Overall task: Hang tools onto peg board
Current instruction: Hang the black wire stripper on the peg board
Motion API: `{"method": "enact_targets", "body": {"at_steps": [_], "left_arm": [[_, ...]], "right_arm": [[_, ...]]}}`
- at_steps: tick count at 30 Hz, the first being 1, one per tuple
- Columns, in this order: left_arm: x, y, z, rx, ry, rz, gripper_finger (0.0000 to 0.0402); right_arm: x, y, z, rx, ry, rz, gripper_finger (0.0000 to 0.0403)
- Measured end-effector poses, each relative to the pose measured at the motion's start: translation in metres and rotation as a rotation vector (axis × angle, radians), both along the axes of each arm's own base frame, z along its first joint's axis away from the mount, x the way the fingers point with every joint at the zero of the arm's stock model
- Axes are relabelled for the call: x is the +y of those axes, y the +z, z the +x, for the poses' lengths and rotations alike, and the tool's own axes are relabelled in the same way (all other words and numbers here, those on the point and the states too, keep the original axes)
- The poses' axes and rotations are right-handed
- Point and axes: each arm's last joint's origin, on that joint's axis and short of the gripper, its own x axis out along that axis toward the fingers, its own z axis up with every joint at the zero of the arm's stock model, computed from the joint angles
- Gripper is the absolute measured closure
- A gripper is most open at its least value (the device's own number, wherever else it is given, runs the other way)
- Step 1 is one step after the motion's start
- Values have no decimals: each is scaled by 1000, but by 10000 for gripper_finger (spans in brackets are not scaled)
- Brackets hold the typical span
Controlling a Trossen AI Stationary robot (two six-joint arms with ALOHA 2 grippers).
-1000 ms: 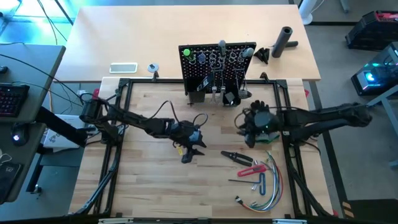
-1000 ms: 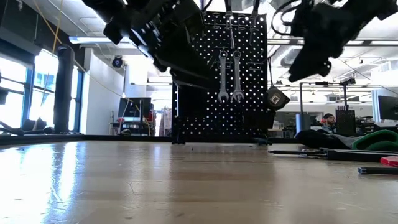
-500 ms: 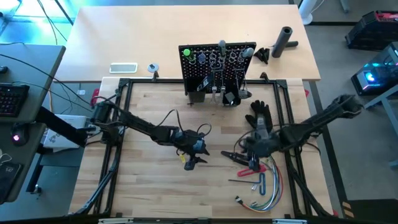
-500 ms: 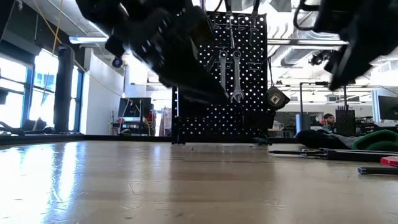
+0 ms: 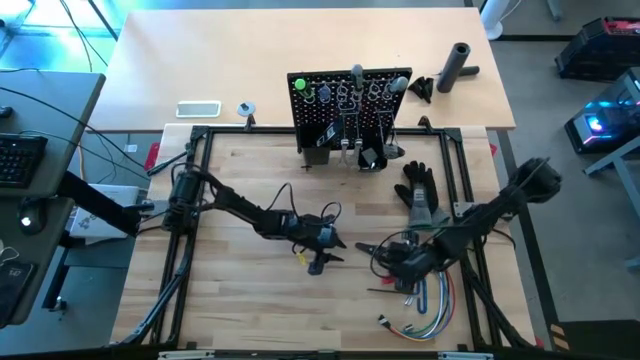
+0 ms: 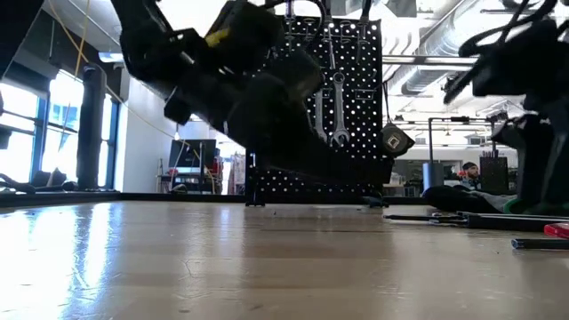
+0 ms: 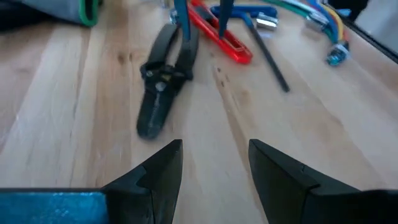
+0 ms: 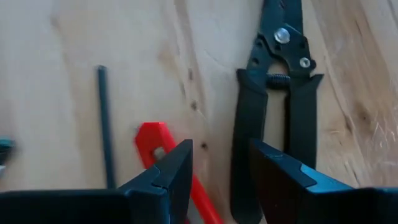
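The pliers [image 8: 273, 118] lie flat on the table, right of centre, long axis running straight away from the right gripper [image 8: 221, 180], handles nearest its fingers. That gripper hovers just above the handles, parted narrowly and empty. It is nearer than the left gripper [image 7: 214, 177], also empty, facing the pliers' nose from the left.

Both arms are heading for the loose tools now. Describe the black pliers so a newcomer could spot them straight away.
Start at the black perforated peg board at the table's back edge, then come forward to the loose tools beside the bundle of coloured wires. The black pliers lie flat at that cluster's edge nearest the left gripper. Unlike the red-handled tool alongside, they are all black, with a riveted pivot.
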Motion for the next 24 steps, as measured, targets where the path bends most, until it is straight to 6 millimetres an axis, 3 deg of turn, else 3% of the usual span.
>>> {"method": "enact_targets", "body": {"at_steps": [7,24], "left_arm": [[2,-7,4,-39,47,19,225],[9,-3,7,-91,62,19,233]], "right_arm": [[0,-10,3,26,-15,-47,253],[-6,-14,-3,62,-14,-160,260]]}}
